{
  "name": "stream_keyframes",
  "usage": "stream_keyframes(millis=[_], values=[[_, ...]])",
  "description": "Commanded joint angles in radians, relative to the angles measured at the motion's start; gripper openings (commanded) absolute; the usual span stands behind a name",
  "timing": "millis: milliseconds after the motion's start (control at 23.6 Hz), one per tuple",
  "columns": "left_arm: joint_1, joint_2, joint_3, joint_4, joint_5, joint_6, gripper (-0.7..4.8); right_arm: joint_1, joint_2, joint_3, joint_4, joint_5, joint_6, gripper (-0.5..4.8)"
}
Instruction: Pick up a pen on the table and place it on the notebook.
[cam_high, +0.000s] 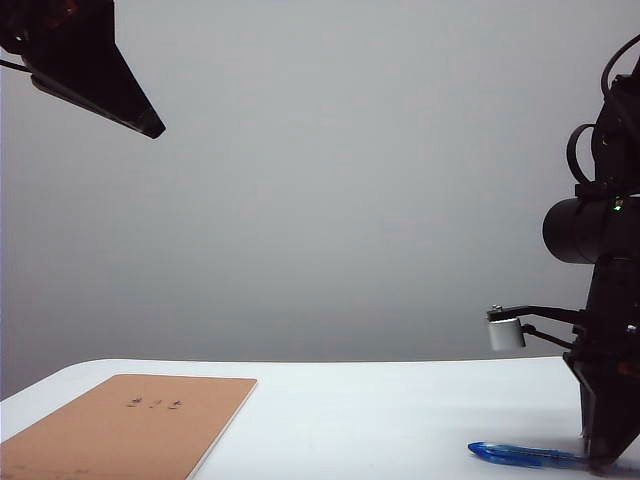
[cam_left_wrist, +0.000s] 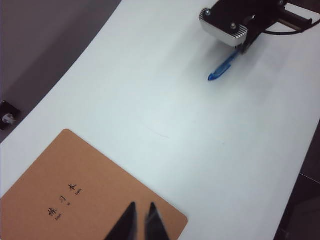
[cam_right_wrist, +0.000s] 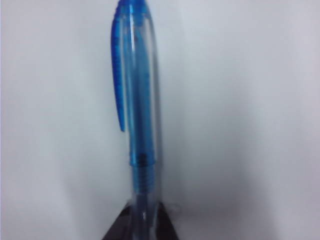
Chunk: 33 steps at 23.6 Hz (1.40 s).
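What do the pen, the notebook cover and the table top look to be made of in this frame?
Pen: translucent blue plastic, glossy; the inside shows through the barrel.
Notebook: matte tan cover, probably kraft card; no shine, dark printed characters.
Table: smooth white top, likely laminate or painted board; the material cannot be confirmed.

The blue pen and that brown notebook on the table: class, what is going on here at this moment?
The right hand is down at the table on the right side, its fingers closed around the middle part of the blue pen, which still lies flat on the white surface. The tan notebook lies apart on the left with nothing on it. The left hand hangs above the notebook's near corner, fingers close together and holding nothing. So the pen is gripped but not yet lifted or carried over.
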Motion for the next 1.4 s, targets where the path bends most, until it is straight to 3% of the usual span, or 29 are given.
stream_keyframes(millis=[42, 297, 510, 594, 764, 849, 934, 1062, 1401], values=[[0.001, -0.003, 0.002, 0.008, 0.004, -0.003, 0.29, 0.011, 0.007, -0.006, -0.01, 0.002, 0.013, 0.41], [0.001, -0.003, 0.003, 0.012, -0.017, -0.003, 0.26, 0.014, 0.006, 0.093, -0.107, 0.0, 0.167, 0.4], [0.001, -0.004, 0.003, 0.013, -0.108, -0.055, 0.25, 0.032, 0.003, 0.246, -0.245, -0.015, 0.224, 0.4], [0.001, -0.005, 0.003, 0.013, -0.143, -0.15, 0.19, 0.081, 0.003, 0.37, -0.314, -0.052, 0.259, 0.41], [0.001, -0.01, 0.003, 0.007, -0.175, -0.225, 0.17, 0.167, 0.003, 0.483, -0.313, -0.052, 0.314, 0.42], [0.0, -0.025, 0.003, -0.013, -0.236, -0.228, 0.16, 0.222, 0.004, 0.53, -0.288, -0.049, 0.352, 0.44], [0.001, -0.068, 0.003, -0.051, -0.328, -0.228, 0.16, 0.306, 0.014, 0.592, -0.186, -0.053, 0.498, 0.54], [0.005, -0.11, 0.003, -0.092, -0.37, -0.226, 0.05, 0.365, 0.052, 0.665, -0.128, -0.079, 0.594, 0.55], [0.006, -0.255, 0.003, -0.262, -0.491, -0.221, -0.06, 0.477, 0.359, 1.096, -0.268, -0.098, 0.691, 0.55]])
